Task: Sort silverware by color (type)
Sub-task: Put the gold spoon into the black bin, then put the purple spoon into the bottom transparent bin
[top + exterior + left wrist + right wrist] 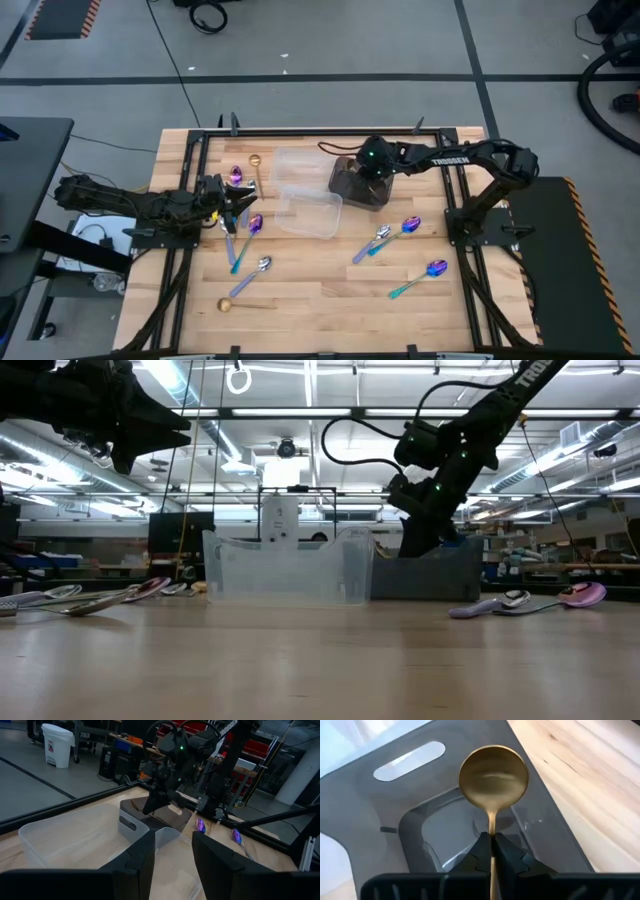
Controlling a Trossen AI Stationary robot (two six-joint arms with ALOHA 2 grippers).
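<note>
Pinching a gold spoon, right fingers hang over dark bin.

Two clear tubs (touching), dark bin beside, wooden table

Gold spoons: 3 — one upper left of centre, one lower left, one in the right wrist view. Lavender-handled silver: 3. Teal-handled iridescent: 4. Clear tubs: 2. Dark bin: 1.
</note>
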